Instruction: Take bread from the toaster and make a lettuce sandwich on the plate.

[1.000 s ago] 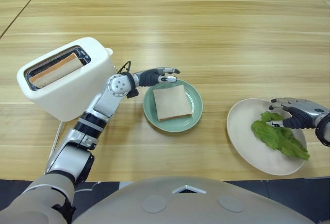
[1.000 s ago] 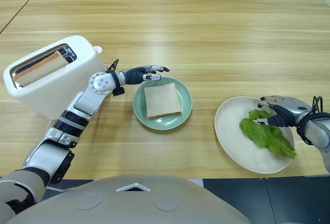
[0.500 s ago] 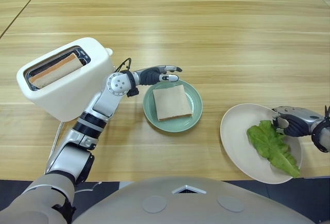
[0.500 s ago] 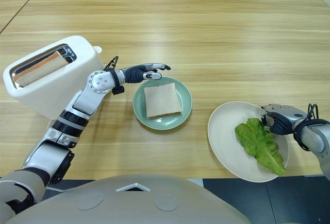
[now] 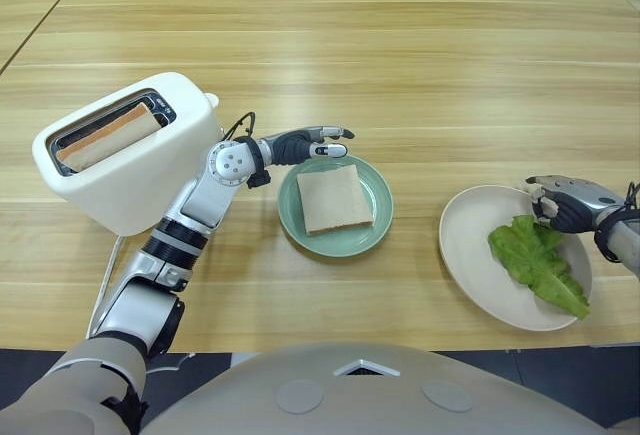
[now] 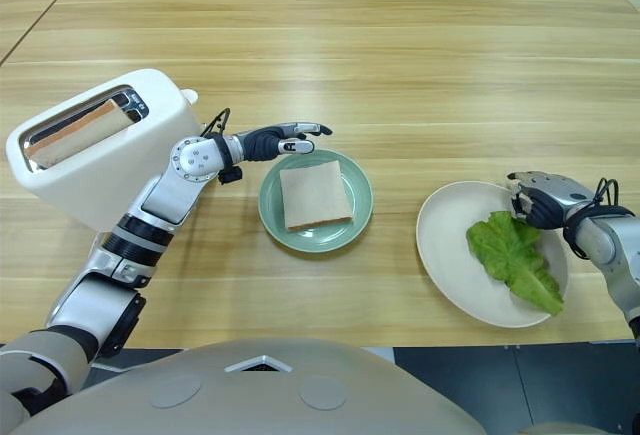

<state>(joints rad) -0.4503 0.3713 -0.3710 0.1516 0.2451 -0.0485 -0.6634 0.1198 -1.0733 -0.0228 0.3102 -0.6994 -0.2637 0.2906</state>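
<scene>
Left hand: the left hand (image 5: pixel 305 143) hangs above the far rim of the green plate (image 5: pixel 381 217), just beside the toaster (image 5: pixel 140 170); its fingers are stretched out flat, released, with nothing in them.
Right hand: the right hand (image 5: pixel 566 202) sits at the far right rim of the cream plate (image 5: pixel 470 255), against the upper end of the lettuce leaf (image 5: pixel 535 262); I cannot tell whether it grasps the leaf.
Lettuce leaf: green, crinkled, lying flat on the right half of the cream plate.
Bread slice: a pale square bread slice (image 5: pixel 334 198) lies flat in the green plate.
Toaster: white, on the tabletop (image 5: pixel 400 55) at the left, with a second slice (image 5: pixel 108 137) standing in its slot.
</scene>
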